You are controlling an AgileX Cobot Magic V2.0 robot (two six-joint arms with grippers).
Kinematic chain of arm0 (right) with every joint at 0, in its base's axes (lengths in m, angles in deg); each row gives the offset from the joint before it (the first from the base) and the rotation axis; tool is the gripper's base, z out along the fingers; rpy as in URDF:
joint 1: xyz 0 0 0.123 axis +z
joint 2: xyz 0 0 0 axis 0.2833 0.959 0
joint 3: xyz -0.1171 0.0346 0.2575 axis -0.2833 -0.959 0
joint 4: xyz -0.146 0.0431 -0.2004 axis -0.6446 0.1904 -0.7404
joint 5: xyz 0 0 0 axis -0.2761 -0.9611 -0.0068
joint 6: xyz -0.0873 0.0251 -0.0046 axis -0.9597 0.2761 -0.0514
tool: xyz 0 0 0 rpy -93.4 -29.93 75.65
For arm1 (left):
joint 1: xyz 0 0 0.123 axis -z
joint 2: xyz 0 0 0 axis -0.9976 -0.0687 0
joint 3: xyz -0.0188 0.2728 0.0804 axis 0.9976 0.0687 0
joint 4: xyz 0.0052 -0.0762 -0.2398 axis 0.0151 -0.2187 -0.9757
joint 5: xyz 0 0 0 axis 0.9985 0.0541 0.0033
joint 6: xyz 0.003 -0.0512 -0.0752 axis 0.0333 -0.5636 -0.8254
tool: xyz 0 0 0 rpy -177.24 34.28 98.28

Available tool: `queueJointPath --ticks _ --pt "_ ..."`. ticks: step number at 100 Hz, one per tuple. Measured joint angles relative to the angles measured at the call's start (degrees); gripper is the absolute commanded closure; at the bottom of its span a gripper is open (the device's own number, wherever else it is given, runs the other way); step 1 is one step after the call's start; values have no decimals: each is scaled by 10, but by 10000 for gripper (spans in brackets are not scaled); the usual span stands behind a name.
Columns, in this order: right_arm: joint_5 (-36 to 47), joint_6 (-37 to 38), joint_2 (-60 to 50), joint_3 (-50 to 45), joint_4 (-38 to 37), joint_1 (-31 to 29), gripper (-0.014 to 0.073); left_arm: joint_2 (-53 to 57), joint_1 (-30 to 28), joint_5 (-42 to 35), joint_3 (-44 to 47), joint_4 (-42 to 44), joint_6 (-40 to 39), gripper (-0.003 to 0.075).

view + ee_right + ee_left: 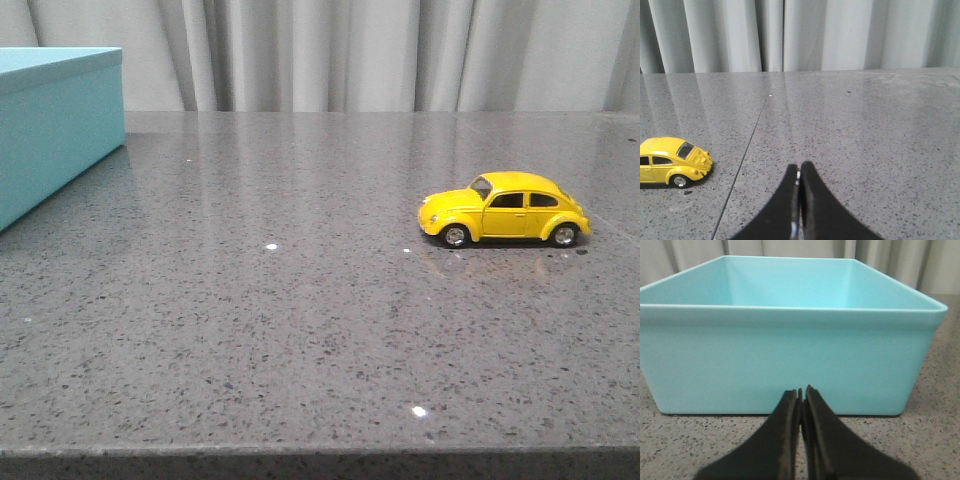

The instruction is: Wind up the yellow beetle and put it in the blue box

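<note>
From the front, the yellow beetle [505, 209] stands on its wheels on the grey table [300, 330], right of centre, nose to the left, well apart from the blue box [55, 125] at the far left.

The left wrist shows the left gripper [801, 390] pressed closed and empty, facing the open box.

The right wrist shows the right gripper [799, 169] closed and empty too, the car off to one side. It should open first, then line up squarely across the body.

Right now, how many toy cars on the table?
1. The yellow toy car stands on its wheels on the right side of the grey table, far from the blue box at the left. The box floor is hidden, so another could be inside.
</note>
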Motion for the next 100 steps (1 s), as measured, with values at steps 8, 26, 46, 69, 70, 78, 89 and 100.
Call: queueJointPath --ticks 8,26,46,69,70,78,89,100 --pt "0 0 0 0 0 0 662 0 0 0 0 0 0 738" --pt "0 0 0 0 0 0 662 0 0 0 0 0 0 738" --pt "0 0 0 0 0 0 662 0 0 0 0 0 0 739" --pt "0 0 0 0 0 0 662 0 0 -15 0 0 0 739" --pt "0 0 0 0 0 0 662 0 0 -17 0 0 0 739" --pt "0 0 0 0 0 0 662 0 0 -39 0 0 0 739" --pt "4 0 0 0 0 0 662 0 0 -66 0 0 0 739" --pt "23 0 0 0 1 0 662 0 0 -76 0 0 0 739"
